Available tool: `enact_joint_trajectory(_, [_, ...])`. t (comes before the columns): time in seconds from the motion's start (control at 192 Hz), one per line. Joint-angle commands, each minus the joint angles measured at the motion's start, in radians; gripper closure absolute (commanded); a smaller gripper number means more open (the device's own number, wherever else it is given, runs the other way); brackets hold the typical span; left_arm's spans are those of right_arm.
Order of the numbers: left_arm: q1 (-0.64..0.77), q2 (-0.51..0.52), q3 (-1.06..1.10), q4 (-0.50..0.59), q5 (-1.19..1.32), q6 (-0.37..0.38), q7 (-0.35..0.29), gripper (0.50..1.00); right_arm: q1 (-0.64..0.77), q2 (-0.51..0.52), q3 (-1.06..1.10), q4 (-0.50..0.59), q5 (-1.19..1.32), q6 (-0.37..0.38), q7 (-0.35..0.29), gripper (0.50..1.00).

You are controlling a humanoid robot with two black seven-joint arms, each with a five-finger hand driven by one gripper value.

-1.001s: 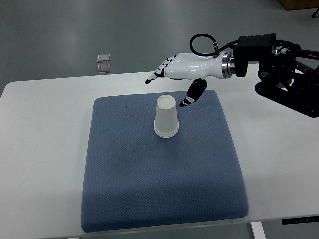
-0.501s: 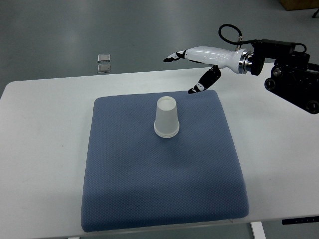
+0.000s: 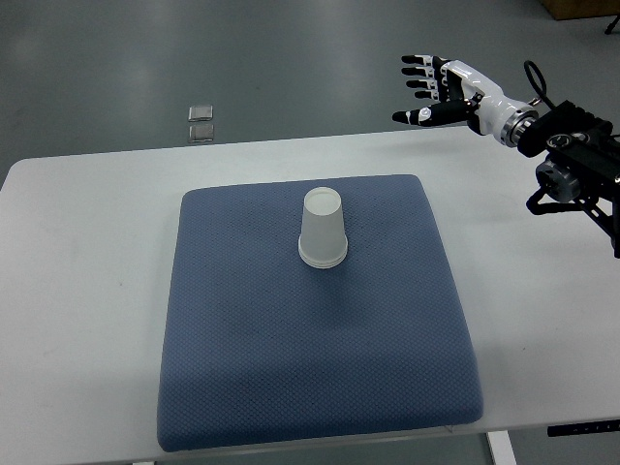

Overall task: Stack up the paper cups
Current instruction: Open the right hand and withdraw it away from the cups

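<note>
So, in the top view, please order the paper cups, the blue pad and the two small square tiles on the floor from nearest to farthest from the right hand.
From the right hand, raised open at the upper right:
1. Blue pad: its far right corner lies nearest the hand.
2. Paper cups: upside down in the pad's upper middle.
3. Two small square tiles: on the floor beyond the table, far left.

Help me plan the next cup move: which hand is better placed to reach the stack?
Right, probably. Only the right hand is in view, open beyond the table's far right edge; the cup stack stands untouched on the blue mat.
</note>
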Motion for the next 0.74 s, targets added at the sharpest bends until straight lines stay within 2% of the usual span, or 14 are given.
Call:
enact_joint_trajectory(0.0, [0.0, 0.0, 0.0, 0.0, 0.0, 0.0, -0.001, 0.5, -0.015, 0.001, -0.001, -0.013, 0.113, 0.0, -0.004, 0.605])
enact_joint_trajectory(0.229, [0.0, 0.0, 0.0, 0.0, 0.0, 0.0, -0.001, 0.5, -0.061, 0.039, 0.002, -0.068, 0.231, -0.001, 0.007, 0.603])
enact_joint_trajectory(0.334, [0.0, 0.0, 0.0, 0.0, 0.0, 0.0, 0.001, 0.5, -0.066, 0.042, 0.002, -0.076, 0.233, -0.001, 0.007, 0.601])
enact_joint_trajectory(0.381, [0.0, 0.0, 0.0, 0.0, 0.0, 0.0, -0.001, 0.5, -0.071, 0.045, 0.002, -0.08, 0.233, 0.0, 0.007, 0.583])
enact_joint_trajectory(0.735, [0.0, 0.0, 0.0, 0.0, 0.0, 0.0, 0.001, 0.5, -0.134, 0.062, -0.002, -0.082, 0.233, 0.005, 0.007, 0.581])
